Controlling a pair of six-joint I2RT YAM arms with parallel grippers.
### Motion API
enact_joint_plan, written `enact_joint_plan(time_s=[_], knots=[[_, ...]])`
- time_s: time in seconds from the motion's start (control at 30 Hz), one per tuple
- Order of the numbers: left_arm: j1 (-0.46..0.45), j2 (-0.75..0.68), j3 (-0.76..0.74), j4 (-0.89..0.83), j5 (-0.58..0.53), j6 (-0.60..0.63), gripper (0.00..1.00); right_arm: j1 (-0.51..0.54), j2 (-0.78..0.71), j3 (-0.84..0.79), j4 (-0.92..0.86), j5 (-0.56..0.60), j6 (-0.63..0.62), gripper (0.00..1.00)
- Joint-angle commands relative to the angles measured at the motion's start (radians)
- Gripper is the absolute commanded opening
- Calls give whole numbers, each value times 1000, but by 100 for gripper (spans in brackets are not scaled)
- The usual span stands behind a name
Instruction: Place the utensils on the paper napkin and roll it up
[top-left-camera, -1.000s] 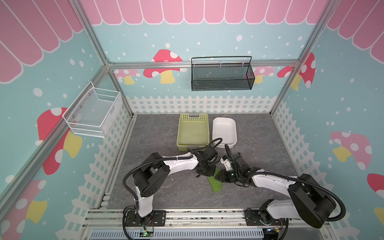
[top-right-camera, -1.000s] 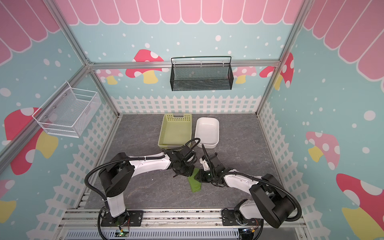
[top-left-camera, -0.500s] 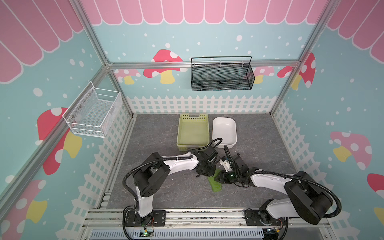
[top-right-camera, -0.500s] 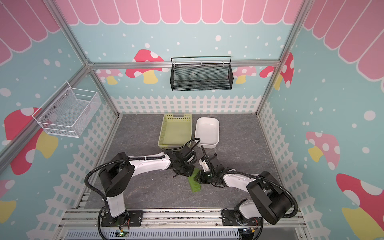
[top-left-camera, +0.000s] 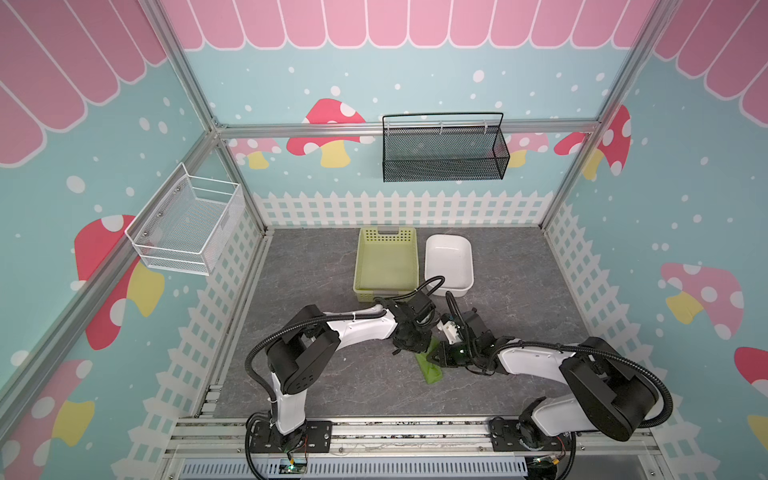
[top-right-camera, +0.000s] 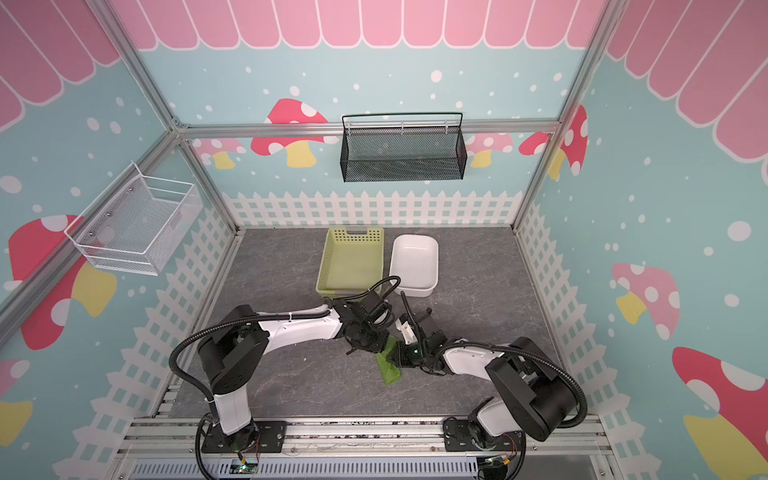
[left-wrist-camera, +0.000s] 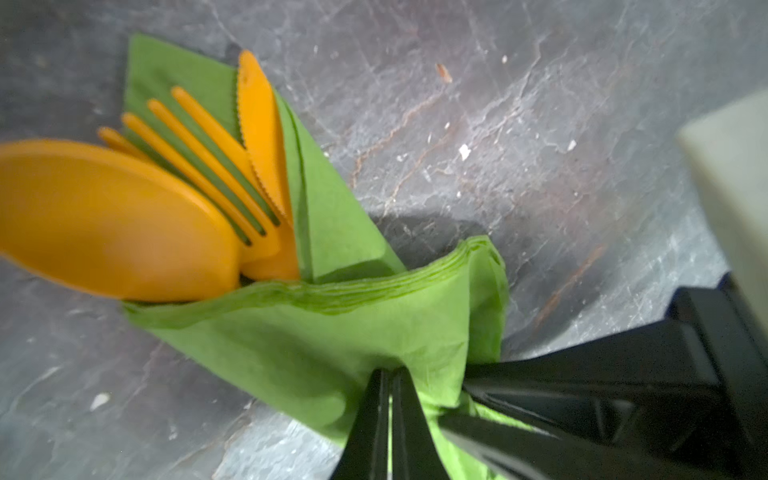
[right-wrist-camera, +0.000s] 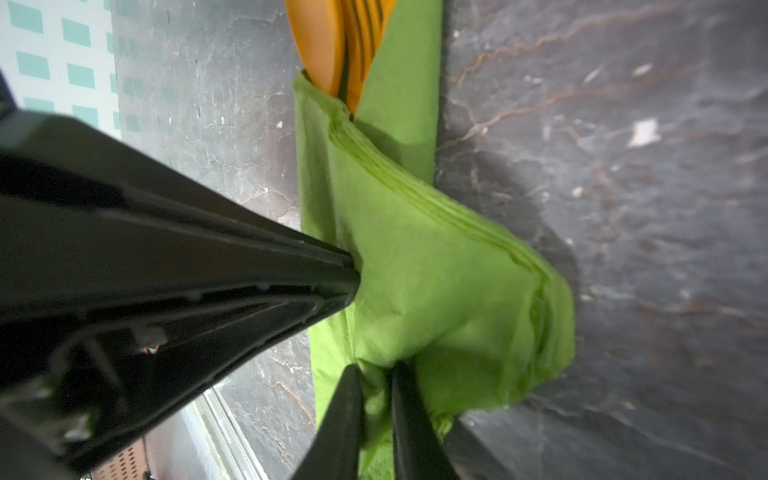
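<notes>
The green paper napkin (left-wrist-camera: 332, 332) lies folded over the utensils on the grey floor, a narrow bundle in both top views (top-left-camera: 430, 368) (top-right-camera: 388, 368). The orange spoon (left-wrist-camera: 104, 220), fork (left-wrist-camera: 199, 153) and knife (left-wrist-camera: 262, 133) stick out of its open end; their handles are hidden inside. My left gripper (left-wrist-camera: 388, 374) is shut on the napkin's upper layer. My right gripper (right-wrist-camera: 376, 370) is shut on a bunched fold of the napkin (right-wrist-camera: 436, 270) right beside it. In a top view the two grippers (top-left-camera: 409, 347) (top-left-camera: 436, 357) meet over the bundle's far end.
A pale yellow-green perforated basket (top-left-camera: 386, 262) and a white dish (top-left-camera: 449, 266) stand just behind the grippers. A black mesh basket (top-left-camera: 442, 149) hangs on the back wall, a white wire basket (top-left-camera: 187, 226) on the left wall.
My right gripper's jaws have closed onto a fold of the napkin after edging slightly toward the bundle. The left arm has stayed where it was.
</notes>
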Motion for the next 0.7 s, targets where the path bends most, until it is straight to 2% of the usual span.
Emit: enact_joint_plan(time_s=[0.0, 0.2, 0.37, 0.53, 0.67], knots=[[2, 15, -24, -9, -27, 5, 9, 11, 13, -46, -73, 48, 27, 9], [12, -79, -12, 4, -41, -10, 11, 12, -13, -80, -33, 49, 88, 0], [38, -211, -63, 61, -44, -52, 14, 6, -60, -108, 33, 30, 146, 0], [91, -333, -209, 199, 10, -134, 14, 0, -136, -144, 98, 14, 193, 0], [177, -391, -388, 436, 150, -265, 22, -11, -200, -174, 138, 5, 227, 0]])
